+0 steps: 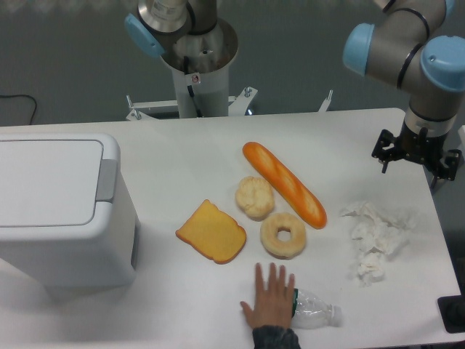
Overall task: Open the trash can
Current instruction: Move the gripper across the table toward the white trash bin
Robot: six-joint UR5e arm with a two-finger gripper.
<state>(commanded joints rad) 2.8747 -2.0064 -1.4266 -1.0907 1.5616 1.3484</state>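
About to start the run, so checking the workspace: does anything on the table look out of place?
Yes. A human hand lies flat at the table's front edge, touching a plastic bottle lying on its side. Crumpled tissue is scattered at the right. The trash can lid is shut.

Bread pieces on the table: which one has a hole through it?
The doughnut, the pale ring nearest the hand. The baguette, roll and toast are solid.

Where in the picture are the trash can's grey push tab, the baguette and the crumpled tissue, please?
Grey push tab [106, 180], fixed camera view: middle of the tab at the lid's right edge.
Baguette [285, 183], fixed camera view: middle of the loaf.
Crumpled tissue [374, 234], fixed camera view: centre of the white wad.
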